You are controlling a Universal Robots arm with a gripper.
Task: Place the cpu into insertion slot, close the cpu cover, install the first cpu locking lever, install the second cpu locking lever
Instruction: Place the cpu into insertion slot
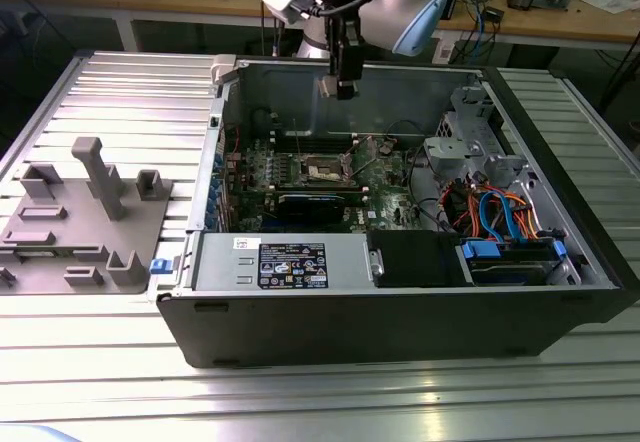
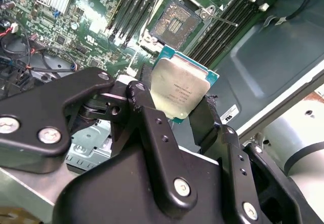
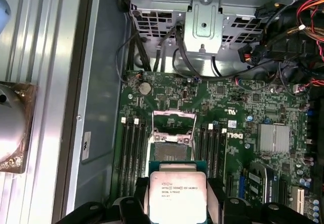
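Exterior view: the gripper [image 1: 345, 87] hangs over one open computer case [image 1: 400, 332] on a ribbed metal desk [image 1: 100, 382]. One grey fixture [image 1: 85, 232] sits at the case's nine o'clock from this camera.

Second wrist view: two black fingers [image 2: 152, 127] clamp the one cpu [image 2: 179, 87] by opposite edges, above the bare insertion slot [image 2: 174, 24].

First wrist view: the cpu cover [image 3: 174, 120] stands open.

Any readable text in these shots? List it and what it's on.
Little legible enough to quote.
cpu top: "INTEL XEON"; other printed lines, too small.
power supply label: too small.
case wall sticker: too small.
motherboard markings: "DELL"; the rest not reliably legible.
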